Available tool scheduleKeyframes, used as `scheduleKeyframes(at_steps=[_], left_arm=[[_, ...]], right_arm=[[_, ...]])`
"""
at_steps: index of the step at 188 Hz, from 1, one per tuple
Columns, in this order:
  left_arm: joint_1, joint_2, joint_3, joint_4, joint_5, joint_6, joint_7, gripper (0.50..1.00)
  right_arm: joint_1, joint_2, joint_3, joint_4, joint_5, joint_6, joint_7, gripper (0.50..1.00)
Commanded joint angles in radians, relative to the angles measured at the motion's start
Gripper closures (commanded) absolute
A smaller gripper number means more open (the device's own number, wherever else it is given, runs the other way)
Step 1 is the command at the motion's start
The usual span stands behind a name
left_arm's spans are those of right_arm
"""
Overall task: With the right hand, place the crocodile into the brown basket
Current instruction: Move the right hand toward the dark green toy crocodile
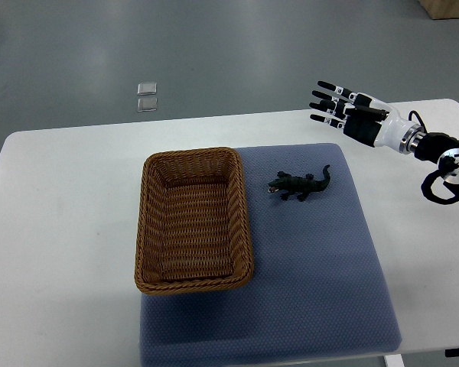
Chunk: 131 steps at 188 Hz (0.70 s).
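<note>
A white table fills most of the frame, its far edge running across the upper third with grey floor beyond. A blue mat covers the table's centre and lower right, probably as a soft, non-slip work surface that keeps the pieces from sliding. The brown basket, a rectangular wicker one, sits left of centre with its long side running up and down the frame. Its right part lies on the mat, its left edge reaches the bare table, and nothing shows inside it. Its open mouth faces up, so a drop from above looks possible. The right hand enters from the upper right, its arm crossing the right edge. Its fingers are stretched out and spread toward the left and hold nothing, which reads as a hand readied for a reach rather than a grasp already made. It is well apart from the toy, up and to the right of it. The crocodile, small and dark green, lies flat on the mat just right of the basket's upper right corner. Its head points lower left toward the basket and its tail upper right toward the hand, so the task has yet to begin in earnest. Two small clear squares lie on the floor at upper left, apart from the work. The left arm is out of view.
</note>
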Motion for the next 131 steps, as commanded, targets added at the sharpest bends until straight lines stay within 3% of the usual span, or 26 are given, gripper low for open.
scheduleKeyframes(at_steps=[1,101,131], left_arm=[[0.003,0.0,0.002,-0.006,0.0,0.0,0.0,0.5],[-0.005,0.0,0.0,0.001,-0.001,0.0,0.002,0.5],[-0.006,0.0,0.0,0.001,-0.001,0.0,0.002,0.5]], right_arm=[[0.001,0.003,0.0,0.0,-0.001,0.002,0.0,0.57],[0.004,0.015,0.0,0.0,-0.104,0.019,0.015,0.57],[0.016,0.012,-0.002,0.002,-0.173,0.023,0.054,0.57]])
